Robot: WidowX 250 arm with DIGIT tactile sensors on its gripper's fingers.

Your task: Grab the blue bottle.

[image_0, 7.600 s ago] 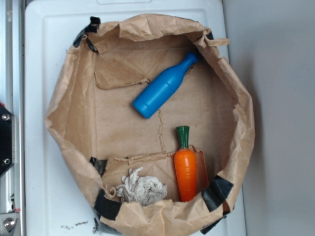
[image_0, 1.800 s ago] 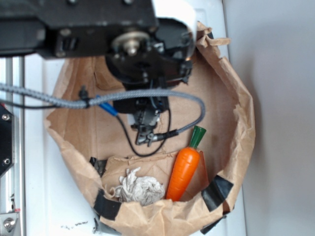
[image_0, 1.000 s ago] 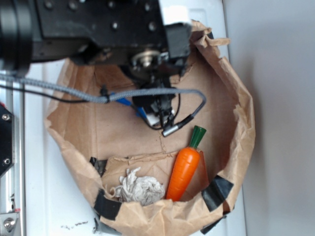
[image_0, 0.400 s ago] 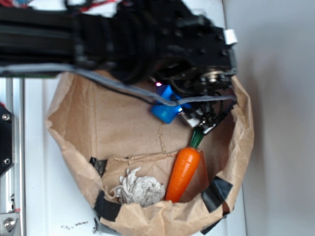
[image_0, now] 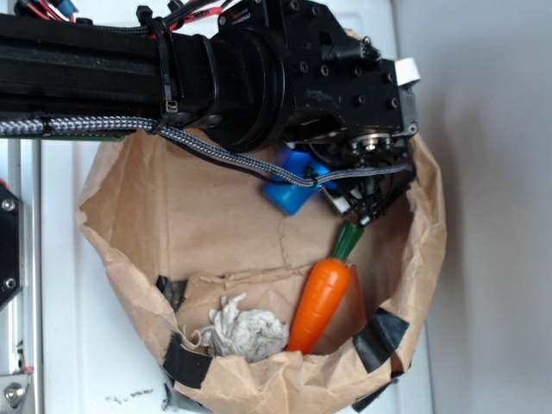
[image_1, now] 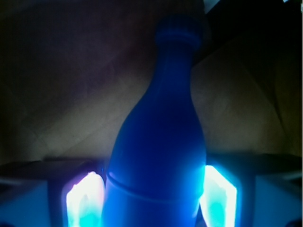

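Note:
The blue bottle (image_1: 158, 142) fills the middle of the wrist view, neck pointing away from the camera. My gripper (image_1: 154, 198) is shut on its body, with the glowing left pad (image_1: 83, 201) and right pad (image_1: 218, 196) pressed against its two sides. From outside, only the bottle's blue base (image_0: 289, 185) shows, poking out from under the black arm (image_0: 285, 78). The arm reaches across the upper part of the brown paper bag (image_0: 112, 250) and hides the fingers and the rest of the bottle.
An orange carrot (image_0: 321, 293) with a green top lies tilted in the bag, just below the wrist. A crumpled whitish wad (image_0: 246, 332) sits at the bag's lower left. The bag's raised rim, patched with black tape (image_0: 379, 336), rings everything on a white surface (image_0: 60, 285).
Over the last second the arm has swung to the right inside the bag, and the bottle's blue base has moved right with it. The carrot and the wad stay put.

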